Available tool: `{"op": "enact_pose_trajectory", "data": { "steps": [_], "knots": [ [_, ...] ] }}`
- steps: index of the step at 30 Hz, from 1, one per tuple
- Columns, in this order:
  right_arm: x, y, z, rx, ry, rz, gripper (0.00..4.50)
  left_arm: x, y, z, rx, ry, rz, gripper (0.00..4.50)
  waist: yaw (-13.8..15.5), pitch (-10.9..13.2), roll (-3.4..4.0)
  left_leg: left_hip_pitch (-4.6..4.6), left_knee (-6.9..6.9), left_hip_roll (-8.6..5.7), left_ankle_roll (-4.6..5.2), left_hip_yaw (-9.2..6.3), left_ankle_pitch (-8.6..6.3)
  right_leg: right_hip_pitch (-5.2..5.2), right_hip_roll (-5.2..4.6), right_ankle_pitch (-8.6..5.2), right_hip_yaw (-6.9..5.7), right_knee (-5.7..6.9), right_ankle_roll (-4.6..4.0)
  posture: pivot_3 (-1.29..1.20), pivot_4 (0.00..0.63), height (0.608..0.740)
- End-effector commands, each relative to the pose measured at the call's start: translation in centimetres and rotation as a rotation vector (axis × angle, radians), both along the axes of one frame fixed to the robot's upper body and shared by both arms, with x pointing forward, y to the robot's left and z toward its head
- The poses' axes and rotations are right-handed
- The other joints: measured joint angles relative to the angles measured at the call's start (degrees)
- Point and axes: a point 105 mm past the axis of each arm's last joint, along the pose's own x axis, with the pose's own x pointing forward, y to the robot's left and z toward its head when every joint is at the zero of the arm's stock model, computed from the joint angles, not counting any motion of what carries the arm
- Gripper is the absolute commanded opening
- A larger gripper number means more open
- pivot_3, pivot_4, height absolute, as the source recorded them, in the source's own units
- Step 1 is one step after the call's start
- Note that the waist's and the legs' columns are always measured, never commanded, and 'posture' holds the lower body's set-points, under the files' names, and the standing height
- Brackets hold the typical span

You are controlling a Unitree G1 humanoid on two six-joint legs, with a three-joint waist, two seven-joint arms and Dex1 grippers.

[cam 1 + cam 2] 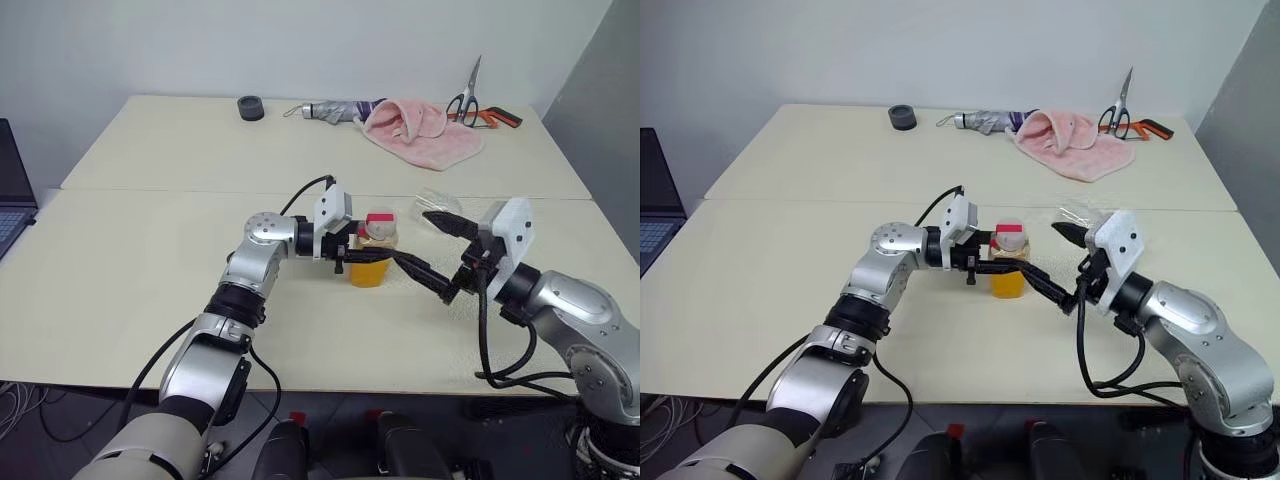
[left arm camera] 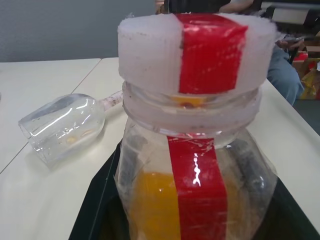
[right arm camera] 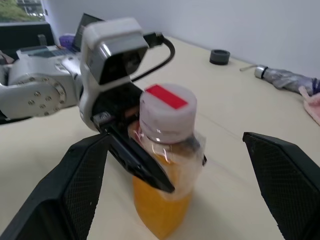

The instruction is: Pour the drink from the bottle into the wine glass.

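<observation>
Right gripper hung wide open just to the bottle's right, one black finger reaching in at about cap height, the other up by the fallen glass. And the bottle was held upright above the table, long axis vertical, red-and-white cap on, orange drink filling the lower half. Left gripper was clamped on its body from the left side, fingers level. So the cap lay straight ahead of the open right fingers, dead between them in the right wrist view, and that arm looked the one placed to unscrew it. Wine glass lay on its side beyond, just behind the right gripper, and would need standing up.
</observation>
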Motion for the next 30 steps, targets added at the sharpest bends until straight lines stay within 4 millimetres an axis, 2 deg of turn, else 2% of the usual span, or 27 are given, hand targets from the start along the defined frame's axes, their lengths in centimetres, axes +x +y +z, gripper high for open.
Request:
{"op": "enact_pose_trajectory", "data": {
  "steps": [1, 10, 19, 23, 27, 30],
  "knots": [
    [0.0, 0.9, 1.1, 0.031, -0.011, 0.045, 4.50, -0.3, -0.4, 2.2, -0.046, -0.059, -0.033, 1.78, 0.02, 0.00, 0.00, 0.00, 0.00, 0.00, 0.00, -0.01, 0.00, 0.00, 0.00, 0.00, 0.00, 0.01, 0.00, 0.00, 0.150, 0.740],
    [1.9, 2.6, 1.1, -0.007, -0.006, 0.093, 4.50, -0.4, -0.5, 2.1, -0.041, -0.057, -0.044, 1.78, 0.03, 0.00, 0.00, -0.02, 0.00, 0.00, 0.00, -0.01, 0.00, 0.00, -0.01, 0.00, -0.02, -0.01, 0.00, 0.00, 0.150, 0.740],
    [2.6, 3.2, 1.1, -0.005, -0.026, 0.115, 4.50, -0.4, -0.5, 2.1, -0.038, -0.061, -0.036, 1.78, 0.02, 0.00, 0.00, -0.01, 0.00, 0.01, 0.00, -0.01, 0.00, 0.00, -0.01, 0.00, -0.02, 0.00, 0.00, 0.00, 0.150, 0.740],
    [2.6, 3.4, 1.2, 0.000, -0.028, 0.122, 3.29, -0.3, -0.4, 2.0, -0.038, -0.061, -0.033, 1.78, 0.03, 0.00, 0.00, -0.02, 0.01, 0.01, 0.00, -0.01, 0.00, 0.00, -0.01, 0.00, -0.02, 0.00, 0.00, 0.00, 0.150, 0.740],
    [2.5, 3.6, 1.1, -0.008, -0.032, 0.131, 1.83, -0.3, -0.4, 2.0, -0.037, -0.062, -0.030, 1.78, 0.02, 0.00, 0.00, -0.01, 0.00, 0.01, 0.00, -0.01, 0.00, 0.00, -0.01, 0.00, -0.02, 0.00, 0.00, 0.00, 0.150, 0.740],
    [2.5, 3.7, 1.1, -0.064, -0.089, 0.119, 1.81, -0.3, -0.3, 2.0, -0.036, -0.063, -0.028, 1.78, 0.02, 0.00, 0.00, -0.01, 0.01, 0.01, 0.00, -0.01, 0.00, 0.00, -0.01, 0.00, -0.02, 0.00, 0.00, 0.00, 0.150, 0.740]
  ]
}}
